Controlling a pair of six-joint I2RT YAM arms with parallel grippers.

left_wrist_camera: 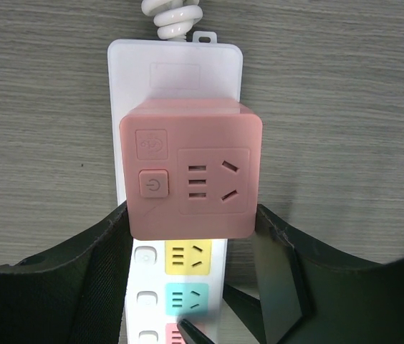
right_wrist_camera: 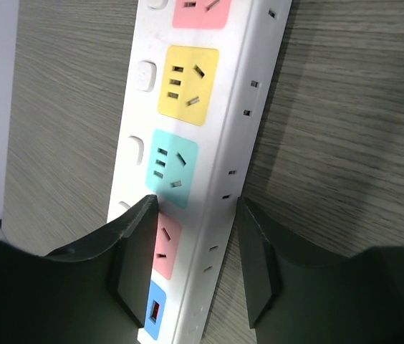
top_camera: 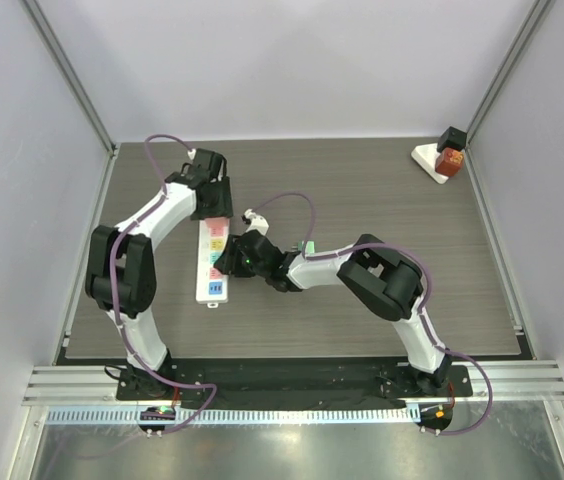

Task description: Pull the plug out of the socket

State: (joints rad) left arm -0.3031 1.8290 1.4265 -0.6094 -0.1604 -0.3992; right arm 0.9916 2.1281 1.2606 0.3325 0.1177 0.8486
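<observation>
Pink plug (left_wrist_camera: pixel 191 168) on white strip (top_camera: pixel 210 280), both hands engaged.
Left hand (left_wrist_camera: pixel 193 222) clamps plug at strip's corded end; right hand (right_wrist_camera: pixel 195 251), fingers parted, straddles the strip further along.

Grey wood-grain table (top_camera: pixel 367 332). White power strip (top_camera: pixel 209 281) lies left of centre, long axis running near to far, coloured sockets on top. Left arm reaches to the strip's far end, left gripper (top_camera: pixel 214 212) over it, with a pink plug (top_camera: pixel 219 227) just showing below the fingers. Right arm folds across to the left, right gripper (top_camera: pixel 230 262) at the strip's right edge, about mid-length. Far right corner: a small white base (top_camera: pixel 426 158) carrying a red and black piece, well apart from both arms.
</observation>
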